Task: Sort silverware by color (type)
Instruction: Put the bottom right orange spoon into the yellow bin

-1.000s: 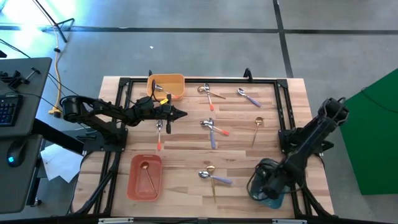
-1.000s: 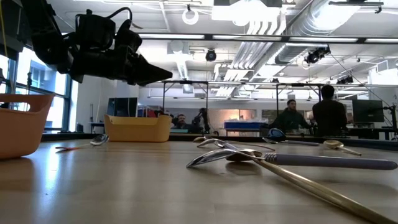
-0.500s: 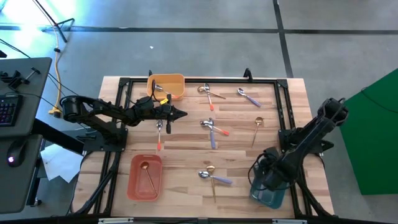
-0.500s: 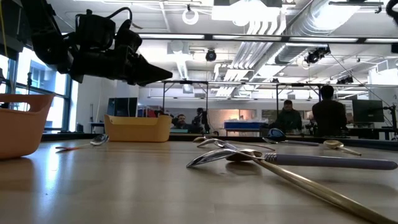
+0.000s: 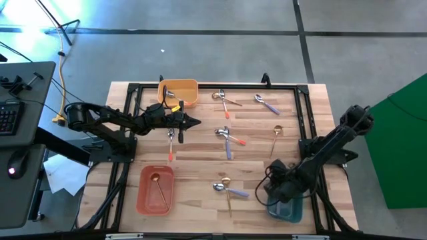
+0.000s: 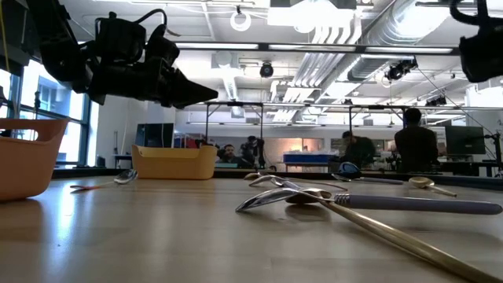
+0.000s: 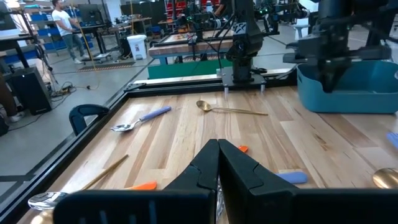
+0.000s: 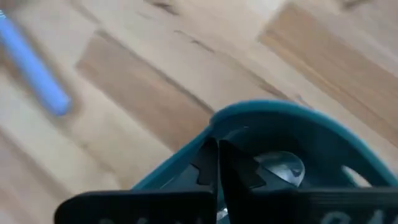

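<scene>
Spoons lie scattered on the wooden table. A red-handled spoon (image 5: 171, 144) lies just nearer than my left gripper (image 5: 197, 122), which hovers shut above the table's left half; it shows too in the low view (image 6: 211, 95) and in its wrist view (image 7: 218, 147). A gold and a blue-handled spoon (image 5: 228, 189) cross near the front edge. My right gripper (image 5: 269, 193) hangs shut (image 8: 216, 147) over the left rim of the teal bin (image 5: 291, 213), and a silver spoon bowl (image 8: 283, 167) lies inside that bin. A gold spoon (image 5: 157, 189) rests in the red bin (image 5: 141, 200).
An orange bin (image 5: 179, 92) stands at the far edge. More spoons lie mid-table: a crossed red and blue pair (image 5: 227, 137), a gold one (image 5: 275, 138), a blue one (image 5: 266, 102), a gold and a red one (image 5: 225, 100). A black frame (image 5: 303, 120) borders the table.
My right arm has swung from over the teal bin toward the table's left, and its gripper now hangs over the bin's left rim. It has also come into the low view at the upper right. My left arm has kept still.
</scene>
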`<state>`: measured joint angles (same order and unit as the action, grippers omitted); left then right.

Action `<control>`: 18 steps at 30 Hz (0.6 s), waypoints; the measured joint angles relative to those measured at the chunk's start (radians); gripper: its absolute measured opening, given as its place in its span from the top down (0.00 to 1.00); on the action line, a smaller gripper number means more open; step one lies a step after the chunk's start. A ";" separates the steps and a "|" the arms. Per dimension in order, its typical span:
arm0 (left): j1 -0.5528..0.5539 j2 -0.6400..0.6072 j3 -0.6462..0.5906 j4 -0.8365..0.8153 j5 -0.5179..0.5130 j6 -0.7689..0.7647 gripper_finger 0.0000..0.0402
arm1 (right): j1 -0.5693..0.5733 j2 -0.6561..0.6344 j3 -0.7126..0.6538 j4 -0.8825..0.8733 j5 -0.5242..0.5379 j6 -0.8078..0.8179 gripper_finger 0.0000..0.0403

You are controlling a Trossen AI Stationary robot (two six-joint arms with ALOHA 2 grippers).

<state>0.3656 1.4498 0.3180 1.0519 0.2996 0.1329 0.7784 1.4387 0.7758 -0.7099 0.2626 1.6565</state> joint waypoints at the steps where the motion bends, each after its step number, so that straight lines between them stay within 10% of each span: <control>1: 0.000 0.000 0.000 0.000 0.000 0.000 1.00 | 0.000 0.000 0.004 0.008 0.000 -0.019 1.00; 18: 0.000 0.000 0.000 0.000 -0.001 0.001 1.00 | 0.003 0.000 0.153 0.063 -0.087 0.015 1.00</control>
<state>0.3660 1.4498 0.3180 1.0523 0.2989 0.1342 0.7811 1.4387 0.9287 -0.6467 0.1752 1.6719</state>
